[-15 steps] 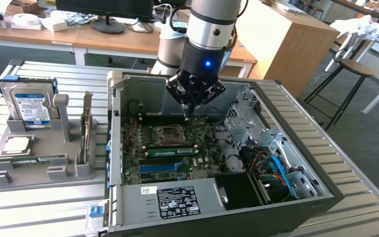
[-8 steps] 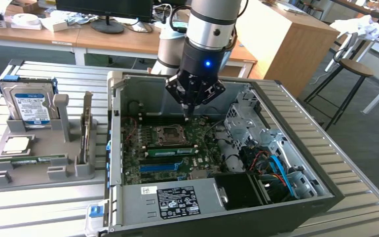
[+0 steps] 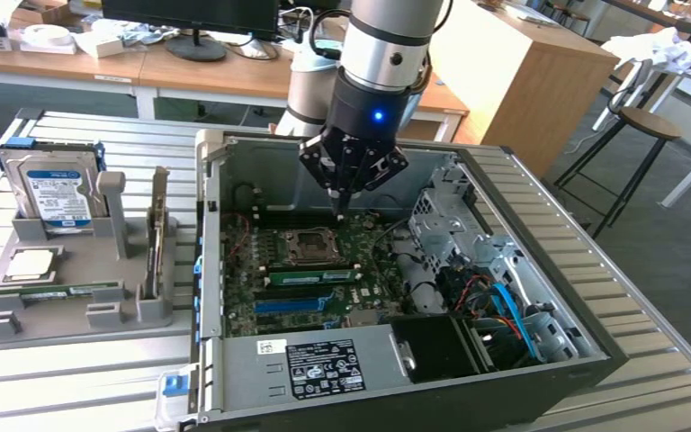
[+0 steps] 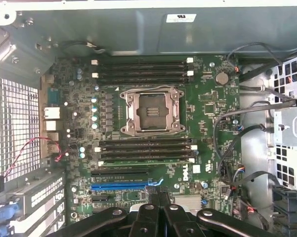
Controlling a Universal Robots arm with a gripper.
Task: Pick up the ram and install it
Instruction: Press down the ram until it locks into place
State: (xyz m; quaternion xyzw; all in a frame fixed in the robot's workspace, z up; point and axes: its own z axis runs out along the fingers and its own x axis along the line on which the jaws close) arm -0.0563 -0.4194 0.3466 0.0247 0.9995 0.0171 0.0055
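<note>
A long green ram stick [image 3: 309,275] with a pale sticker sits in a motherboard slot just below the empty processor socket [image 3: 307,243] inside the open computer case. In the wrist view it shows edge-on as a thin green strip [image 4: 146,161] in the slot bank under the socket [image 4: 152,111]. My gripper [image 3: 341,214] hangs well above the board, fingers shut together and holding nothing. Its black fingertips [image 4: 155,196] are pressed together. A second green stick [image 3: 58,290] lies flat in the grey holder at the exterior view's left.
The grey holder [image 3: 141,310] also carries a hard drive with a blue-white label [image 3: 58,193], a square silver chip [image 3: 30,263] and a thin board standing on edge [image 3: 157,229]. Case walls [image 3: 208,234], a drive cage [image 3: 442,220] and loose cables [image 3: 502,306] surround the motherboard.
</note>
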